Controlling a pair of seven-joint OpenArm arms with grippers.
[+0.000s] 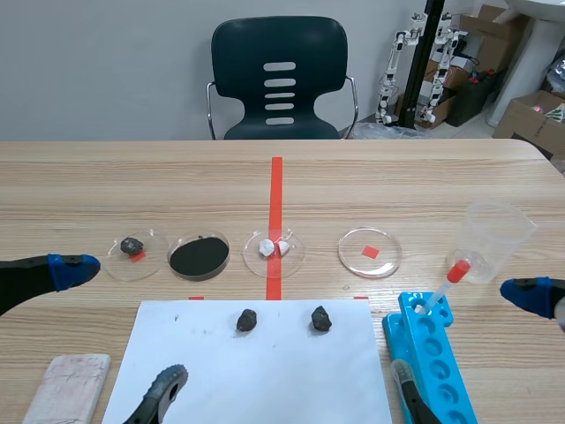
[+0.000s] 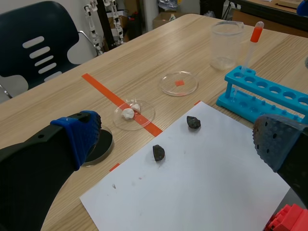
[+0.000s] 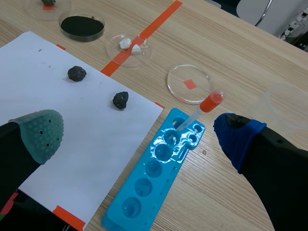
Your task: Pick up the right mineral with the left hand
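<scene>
**Left hand open, target ahead to the right**

The left hand (image 2: 175,144) hangs wide open over the near left corner of the white sheet (image 2: 202,192). The right mineral (image 2: 193,122) lies on the sheet ahead and rightward, level with the left mineral (image 2: 159,152). It is a small, dark, rough lump with no clear long axis.

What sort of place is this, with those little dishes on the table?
Probably a laboratory workbench, perhaps set up for testing minerals: a blue test-tube rack holding a dropper, a clear plastic beaker, and two dark mineral lumps on white paper.
</scene>
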